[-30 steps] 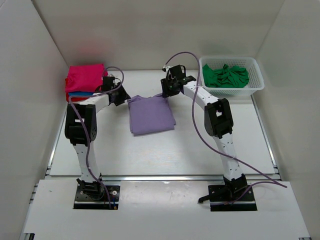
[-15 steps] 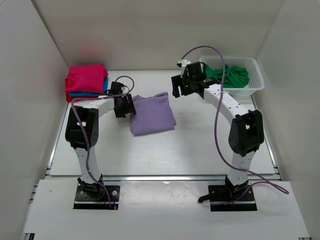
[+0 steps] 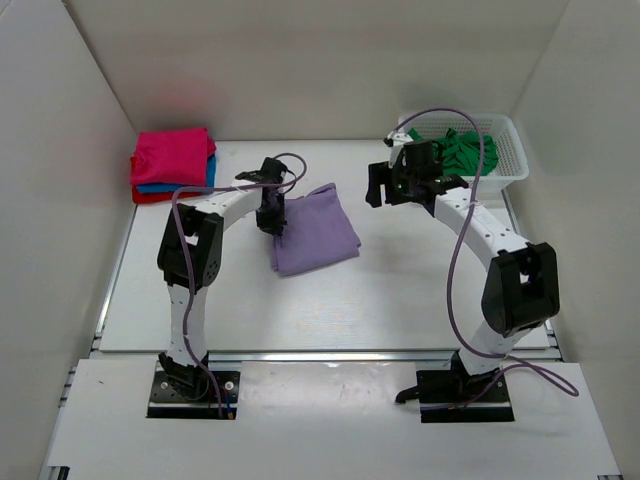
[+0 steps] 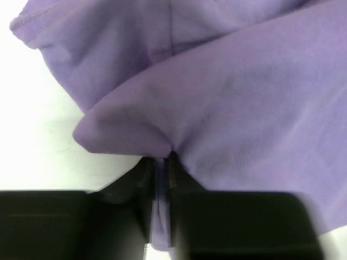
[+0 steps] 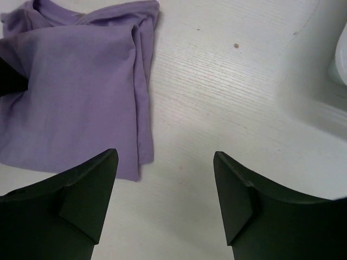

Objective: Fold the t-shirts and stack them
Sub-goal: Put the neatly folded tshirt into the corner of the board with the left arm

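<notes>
A folded lilac purple t-shirt [image 3: 318, 229] lies mid-table, turned slightly askew. My left gripper [image 3: 272, 218] is at its left edge, shut on a pinch of the purple cloth [image 4: 160, 179] that shows between the black fingers. The purple t-shirt [image 5: 76, 86] also fills the left of the right wrist view. My right gripper [image 3: 392, 186] hovers open above bare table to the right of the shirt, nothing between its fingers [image 5: 87, 189]. A stack of folded t-shirts [image 3: 172, 165], magenta on top with blue and red below, sits at the back left. A crumpled green t-shirt [image 3: 462, 152] lies in the basket.
The white lattice basket [image 3: 515, 165] stands at the back right, close behind my right arm. White walls enclose the table on the left, back and right.
The left gripper moved right along the shirt's left edge and closed on the cloth, dragging the shirt rightward and askew. The right gripper let go, opened and drew away right toward the basket.
</notes>
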`<state>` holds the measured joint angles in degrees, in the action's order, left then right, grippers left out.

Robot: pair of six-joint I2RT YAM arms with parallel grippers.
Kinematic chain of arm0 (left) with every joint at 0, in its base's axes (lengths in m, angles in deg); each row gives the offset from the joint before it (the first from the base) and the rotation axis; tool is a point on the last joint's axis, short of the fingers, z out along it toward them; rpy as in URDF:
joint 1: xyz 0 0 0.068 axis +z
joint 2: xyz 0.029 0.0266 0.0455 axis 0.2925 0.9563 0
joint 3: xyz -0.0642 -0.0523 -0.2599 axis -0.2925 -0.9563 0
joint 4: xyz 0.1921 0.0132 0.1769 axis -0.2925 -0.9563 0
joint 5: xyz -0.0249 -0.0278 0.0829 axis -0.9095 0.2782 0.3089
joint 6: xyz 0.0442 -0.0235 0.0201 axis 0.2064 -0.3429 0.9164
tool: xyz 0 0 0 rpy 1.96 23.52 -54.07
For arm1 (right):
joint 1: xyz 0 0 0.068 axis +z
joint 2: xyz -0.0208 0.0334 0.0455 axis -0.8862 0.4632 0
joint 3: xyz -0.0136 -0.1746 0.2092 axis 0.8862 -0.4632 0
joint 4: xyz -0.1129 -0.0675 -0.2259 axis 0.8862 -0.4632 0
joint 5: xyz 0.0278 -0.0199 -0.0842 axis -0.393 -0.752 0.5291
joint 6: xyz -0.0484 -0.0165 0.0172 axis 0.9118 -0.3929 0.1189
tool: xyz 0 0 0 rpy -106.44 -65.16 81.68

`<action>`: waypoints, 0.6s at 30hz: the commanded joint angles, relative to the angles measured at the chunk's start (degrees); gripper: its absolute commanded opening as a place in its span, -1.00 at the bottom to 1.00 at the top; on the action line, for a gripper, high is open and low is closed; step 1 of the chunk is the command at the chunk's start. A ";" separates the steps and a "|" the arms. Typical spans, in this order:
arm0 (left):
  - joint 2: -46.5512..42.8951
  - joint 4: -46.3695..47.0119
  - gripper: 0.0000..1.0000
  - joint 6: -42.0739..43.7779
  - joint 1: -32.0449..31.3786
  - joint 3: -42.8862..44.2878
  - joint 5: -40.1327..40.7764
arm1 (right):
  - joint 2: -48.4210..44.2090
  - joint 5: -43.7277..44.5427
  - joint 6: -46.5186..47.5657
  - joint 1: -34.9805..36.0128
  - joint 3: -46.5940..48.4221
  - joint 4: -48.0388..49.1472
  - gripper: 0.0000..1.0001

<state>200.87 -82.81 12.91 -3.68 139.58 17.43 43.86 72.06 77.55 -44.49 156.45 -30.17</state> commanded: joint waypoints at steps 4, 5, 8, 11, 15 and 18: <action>0.63 -9.59 -1.00 2.75 2.13 -1.70 6.44 | -7.23 -4.17 -1.61 -3.05 -3.98 5.52 0.39; 0.37 -9.33 -1.00 2.92 3.27 -2.23 6.44 | -7.50 -4.61 -1.44 -3.06 -3.73 5.61 0.39; -4.02 -7.66 -1.00 3.19 6.00 -4.43 6.61 | -8.20 -5.84 -1.35 -4.11 -4.52 5.78 0.39; -8.50 -8.00 -1.00 5.11 8.03 -0.68 8.28 | -9.08 -6.72 -1.44 -4.46 -4.87 5.34 0.39; -6.06 -14.50 -1.00 9.33 7.25 13.30 18.88 | -9.26 -7.77 -1.70 -4.38 -5.30 5.52 0.39; -0.35 -19.68 -1.00 11.79 7.24 27.88 24.00 | -9.43 -8.04 -1.97 -4.29 -3.73 4.56 0.39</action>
<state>200.32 -98.66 20.58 4.63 156.78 32.27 36.97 65.45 76.15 -48.71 151.53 -27.40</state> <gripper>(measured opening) 0.109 0.695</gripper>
